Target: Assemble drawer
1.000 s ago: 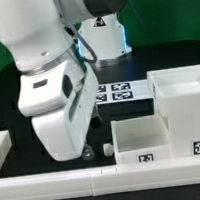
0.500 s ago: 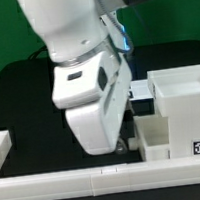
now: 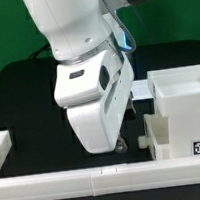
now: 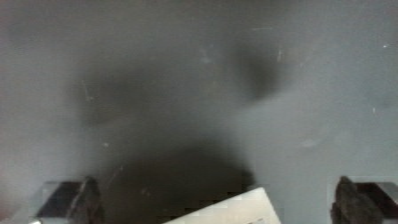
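The drawer's large white housing (image 3: 180, 91) stands at the exterior view's right, with a square tag low on its front. A smaller white tray (image 3: 158, 132) sits against its near left side, partly hidden inside the housing. My gripper (image 3: 119, 145) hangs low over the black table just left of that tray. In the wrist view the gripper (image 4: 214, 200) is open, its dark fingers (image 4: 64, 202) far apart. A white corner (image 4: 231, 209) of a part shows between them, touched by neither finger.
A long low white rail (image 3: 87, 180) runs along the table's front edge, with a short white end piece (image 3: 1, 146) at the left. The marker board (image 3: 139, 90) shows as a strip behind the arm. Green wall at the back.
The arm swung toward the exterior view's right and rose slightly beside the small tray. The tray has slid right, closer to the housing. The jaws stayed wide.
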Controlling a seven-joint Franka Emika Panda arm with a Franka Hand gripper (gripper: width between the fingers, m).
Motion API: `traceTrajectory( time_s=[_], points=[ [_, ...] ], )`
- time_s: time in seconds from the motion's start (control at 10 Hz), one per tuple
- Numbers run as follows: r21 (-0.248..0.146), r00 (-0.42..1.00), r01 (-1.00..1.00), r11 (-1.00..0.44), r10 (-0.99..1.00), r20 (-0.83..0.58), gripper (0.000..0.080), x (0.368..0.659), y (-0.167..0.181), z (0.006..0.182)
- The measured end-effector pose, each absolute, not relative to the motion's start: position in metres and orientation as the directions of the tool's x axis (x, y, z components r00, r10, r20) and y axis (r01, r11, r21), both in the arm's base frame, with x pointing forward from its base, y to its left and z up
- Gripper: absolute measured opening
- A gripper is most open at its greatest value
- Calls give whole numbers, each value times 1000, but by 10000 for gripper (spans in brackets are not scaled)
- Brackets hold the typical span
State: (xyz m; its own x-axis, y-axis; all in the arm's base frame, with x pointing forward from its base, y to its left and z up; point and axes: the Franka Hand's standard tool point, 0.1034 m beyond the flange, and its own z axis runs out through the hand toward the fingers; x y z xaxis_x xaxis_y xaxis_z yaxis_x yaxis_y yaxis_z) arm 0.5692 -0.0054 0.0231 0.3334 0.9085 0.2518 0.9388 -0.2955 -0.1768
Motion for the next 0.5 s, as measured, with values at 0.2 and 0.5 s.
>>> traceTrajectory(
  time_s=[0.2,0.5],
  points=[
    [-181,344,935,-306,905,251,649,568,3,22],
    [-195,388,917,-347,889,243,649,567,24,22]
  ],
)
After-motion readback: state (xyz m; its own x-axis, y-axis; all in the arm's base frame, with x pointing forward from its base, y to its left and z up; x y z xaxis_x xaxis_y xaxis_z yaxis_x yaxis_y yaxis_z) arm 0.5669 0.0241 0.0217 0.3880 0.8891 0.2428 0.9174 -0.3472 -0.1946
